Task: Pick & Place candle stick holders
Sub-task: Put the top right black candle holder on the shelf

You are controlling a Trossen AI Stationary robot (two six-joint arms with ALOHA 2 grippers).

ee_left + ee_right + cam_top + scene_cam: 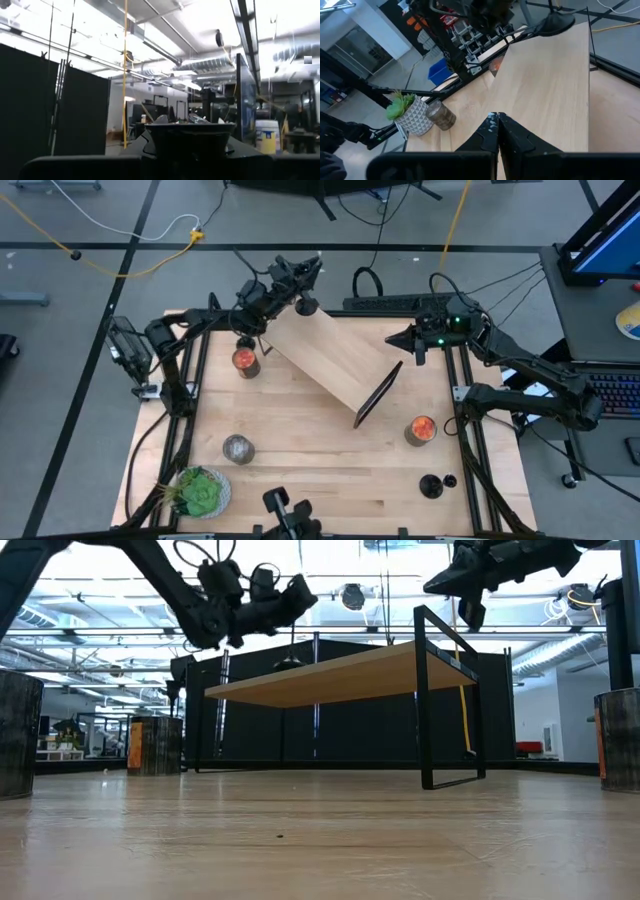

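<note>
Candle stick holder (305, 306) in left hand (300, 292)

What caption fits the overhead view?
Left pincer holds a candle holder over a wooden shelf; another holder waits by the front edge.

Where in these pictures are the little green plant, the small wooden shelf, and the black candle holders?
plant (200, 492): high view, on its green leaves.
wooden shelf (330, 360): high view, middle of its wooden top.
candle holders (431, 485): high view, on the round base of the larger one near the table's front edge.
</note>
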